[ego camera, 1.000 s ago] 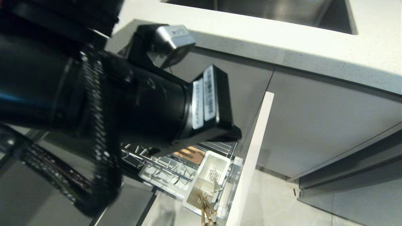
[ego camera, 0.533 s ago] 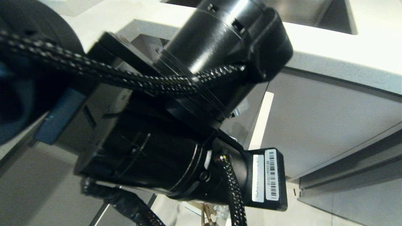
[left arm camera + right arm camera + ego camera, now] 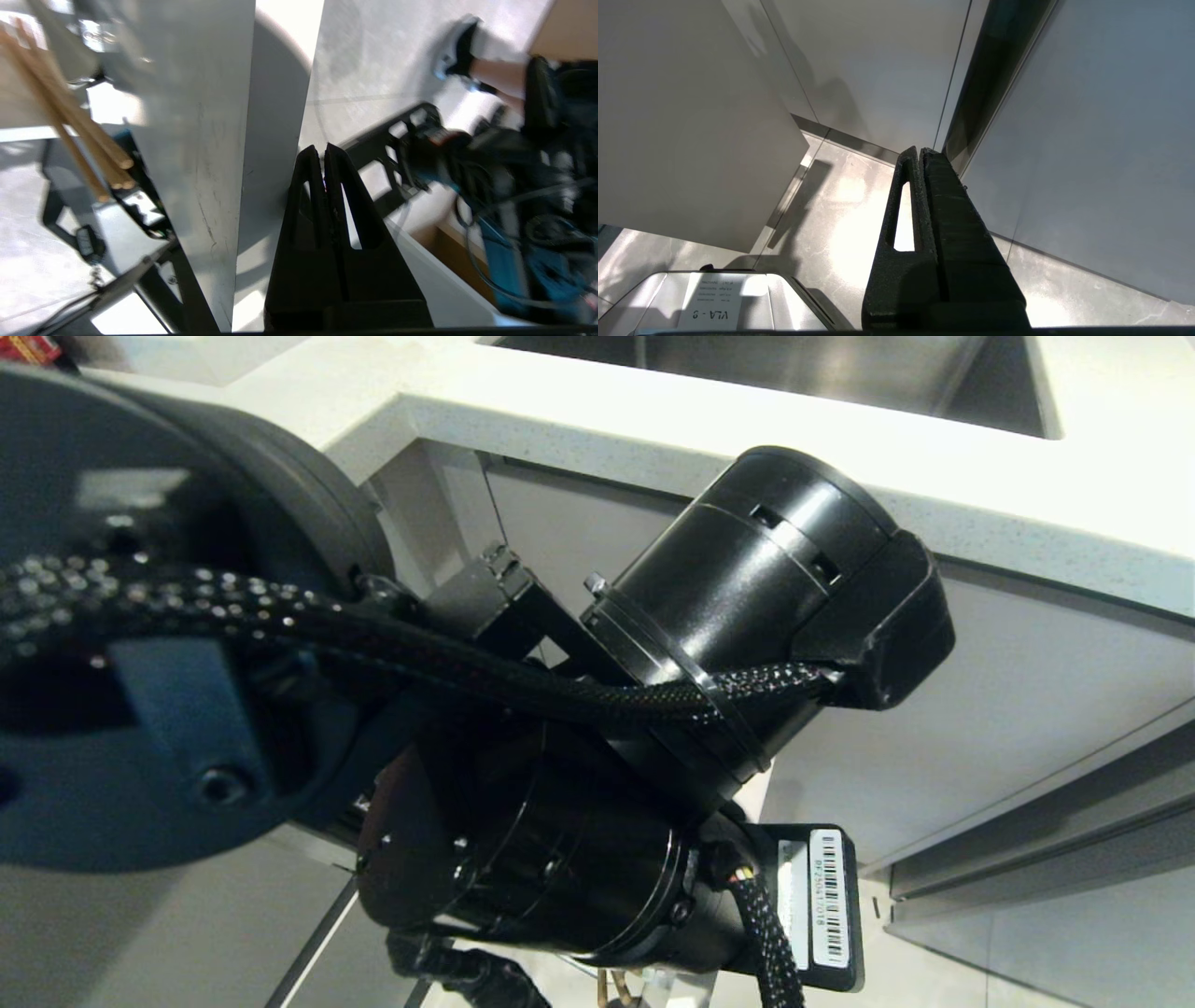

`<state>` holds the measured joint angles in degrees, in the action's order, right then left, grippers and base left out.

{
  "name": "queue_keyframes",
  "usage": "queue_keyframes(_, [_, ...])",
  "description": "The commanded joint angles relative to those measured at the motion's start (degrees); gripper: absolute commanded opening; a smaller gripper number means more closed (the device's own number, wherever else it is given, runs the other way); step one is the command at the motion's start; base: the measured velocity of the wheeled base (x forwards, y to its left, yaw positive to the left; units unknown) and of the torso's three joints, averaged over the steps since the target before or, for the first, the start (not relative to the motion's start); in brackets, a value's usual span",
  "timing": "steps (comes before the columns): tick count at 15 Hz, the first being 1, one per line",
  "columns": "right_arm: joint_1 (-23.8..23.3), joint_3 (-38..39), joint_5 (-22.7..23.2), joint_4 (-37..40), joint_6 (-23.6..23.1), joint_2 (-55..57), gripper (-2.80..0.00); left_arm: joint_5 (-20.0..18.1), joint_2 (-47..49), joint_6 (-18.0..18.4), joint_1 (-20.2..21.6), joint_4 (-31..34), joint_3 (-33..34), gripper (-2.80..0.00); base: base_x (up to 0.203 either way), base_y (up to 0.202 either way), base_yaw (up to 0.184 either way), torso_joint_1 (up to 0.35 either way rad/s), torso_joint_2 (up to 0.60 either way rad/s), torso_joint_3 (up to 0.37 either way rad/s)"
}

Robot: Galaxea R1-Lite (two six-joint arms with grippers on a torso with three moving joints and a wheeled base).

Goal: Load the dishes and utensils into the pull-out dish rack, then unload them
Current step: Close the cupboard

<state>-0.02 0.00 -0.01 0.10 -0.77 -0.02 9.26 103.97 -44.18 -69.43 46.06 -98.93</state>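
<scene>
My left arm (image 3: pixel 579 803) fills most of the head view and hides the pull-out dish rack's basket. Only the wooden chopsticks' ends (image 3: pixel 611 987) peek out below it. In the left wrist view my left gripper (image 3: pixel 323 149) is shut and empty, lying close along the rack's pale flat door front (image 3: pixel 205 116). The chopsticks (image 3: pixel 98 130) stick up on the other side of that panel. The dishes and the metal cutlery are out of view. My right gripper (image 3: pixel 920 150) is shut on nothing, parked above the floor beside the cabinet fronts.
A speckled white counter (image 3: pixel 653 411) with a steel sink (image 3: pixel 794 364) runs above the grey cabinet doors (image 3: pixel 1008 691). A person's foot and leg (image 3: pixel 460 51) stand on the floor beyond my left gripper, next to dark equipment with cables (image 3: pixel 514 186).
My left arm has swung down and to the right across the head view, covering the wire basket, white cup and chopsticks that showed a second ago. The gripper stayed shut.
</scene>
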Motion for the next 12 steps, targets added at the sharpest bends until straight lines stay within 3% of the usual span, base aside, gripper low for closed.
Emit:
queue_keyframes(1, [-0.02, 0.00, -0.02, -0.01, -0.02, 0.02, -2.80, 2.93, 0.10, -0.22, 0.08, 0.97, -0.19, -2.80, 0.000, 0.000, 0.000, 0.000, 0.00, 0.000])
queue_keyframes(12, [0.00, 0.00, 0.01, -0.01, -0.02, 0.02, -2.80, 22.59, -2.16, 2.49, 0.40, 6.28, -0.24, -2.80, 0.000, 0.000, 0.000, 0.000, 0.00, 0.000])
